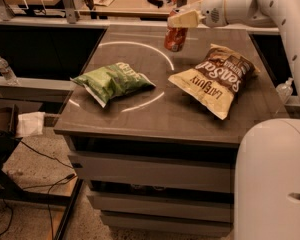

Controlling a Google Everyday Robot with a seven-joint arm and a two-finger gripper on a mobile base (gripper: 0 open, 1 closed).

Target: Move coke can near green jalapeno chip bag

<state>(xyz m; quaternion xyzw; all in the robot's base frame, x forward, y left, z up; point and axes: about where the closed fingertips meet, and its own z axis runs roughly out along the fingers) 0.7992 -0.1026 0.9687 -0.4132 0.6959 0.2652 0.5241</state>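
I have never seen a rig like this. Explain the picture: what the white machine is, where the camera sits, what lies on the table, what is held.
The white shape is a robot: its rounded body fills the lower right, and its single arm reaches in from the upper right. There is one camera, looking down on the dark table from beside the body; its mounting cannot be told. The arm ends in a two-finger pincer, over the table's far side. It is shut on the top of the coke can, which hangs slightly tilted below it. Two bags lie on the table: the green jalapeno chip bag on the picture's left and a larger brown and cream chip bag on its right. The can is beyond them, touching neither.
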